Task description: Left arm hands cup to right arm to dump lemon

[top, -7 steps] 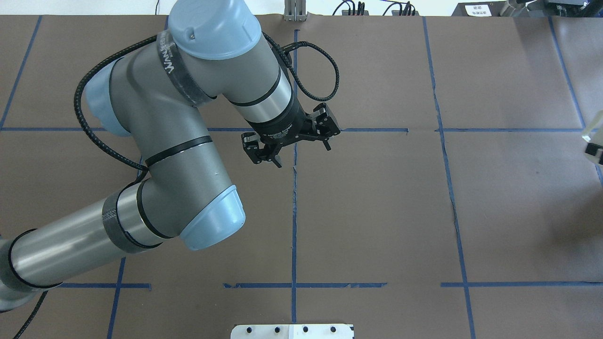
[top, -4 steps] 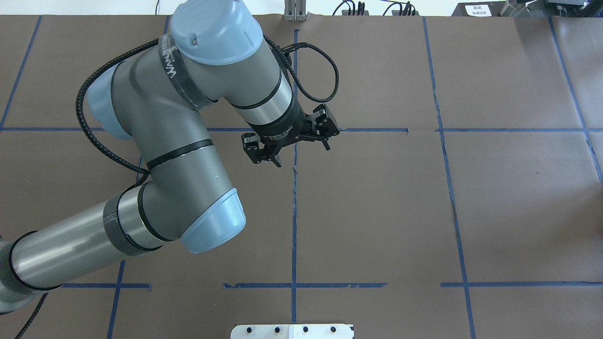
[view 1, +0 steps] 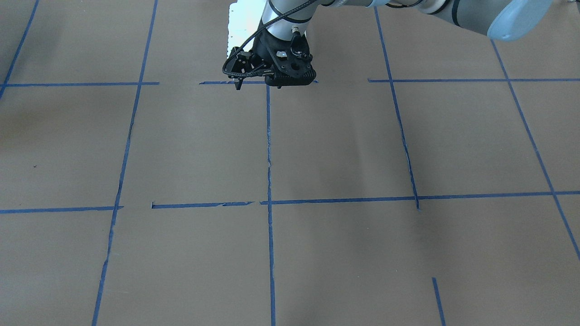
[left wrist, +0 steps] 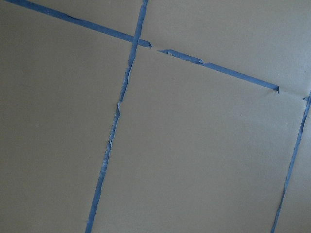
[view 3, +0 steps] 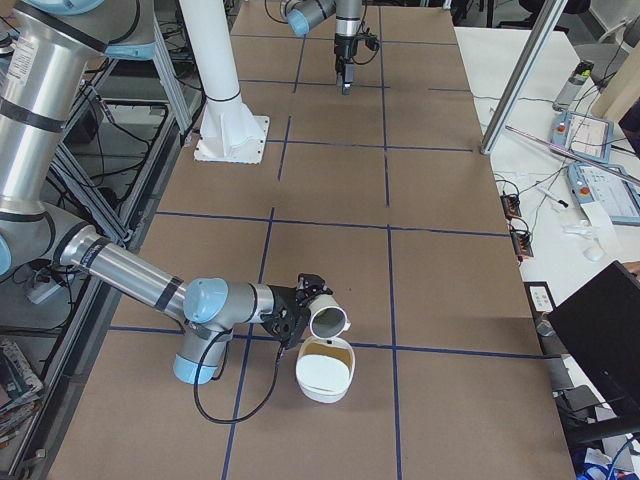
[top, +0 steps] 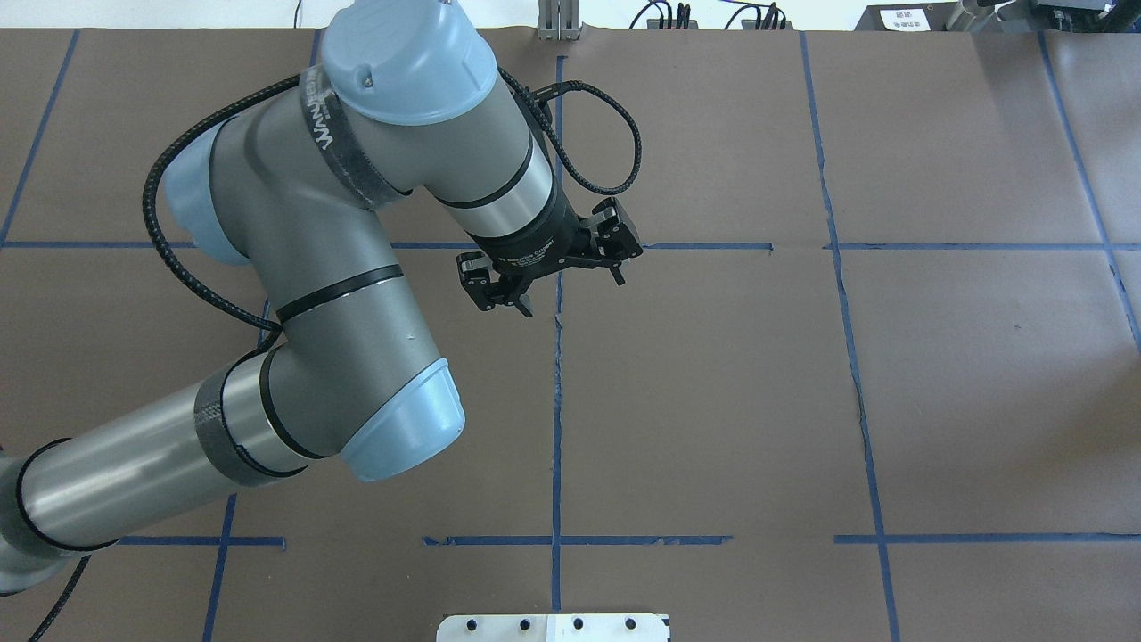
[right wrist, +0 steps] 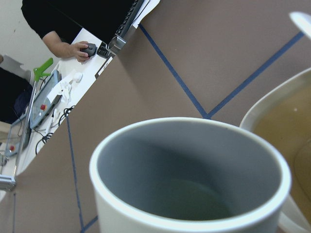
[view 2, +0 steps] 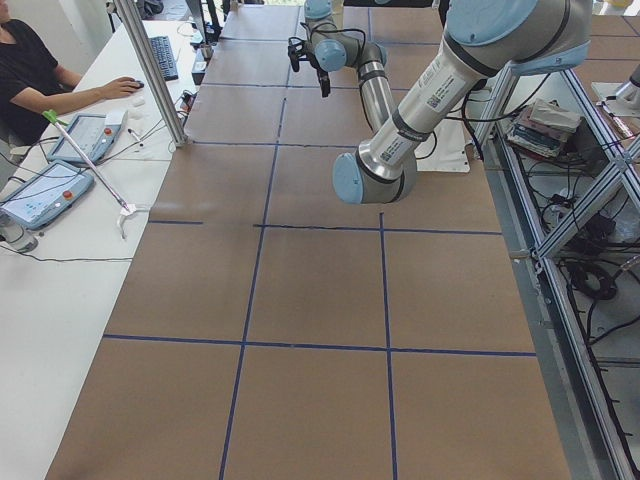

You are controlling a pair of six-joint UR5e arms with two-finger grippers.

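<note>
Big brown-papered table [top: 936,401], blue tape [top: 557,428] gridding it. The left arm [top: 339,339] folds in over the middle, between the long edges. The left gripper [top: 573,292] hangs above a tape crossing, out in front of the white base plate [top: 553,627] on the robot's edge. Its fingers are spread wide with nothing between them, and its wrist view is all bare paper and tape.

Down toward the table's right end, the right arm [view 3: 130,280] reaches low over the surface, about midway between the long edges. The right gripper [view 3: 303,312] is clamped on the cup [view 3: 330,318].

Just beside it sits a white bowl [view 3: 322,392], tan inside. The cup is tipped over, mouth toward the bowl's rim; touching or apart, can't say.

The lemon I cannot pick out. The right wrist view shows only a faint greenish tinge deep in the cup's grey inside.
</note>
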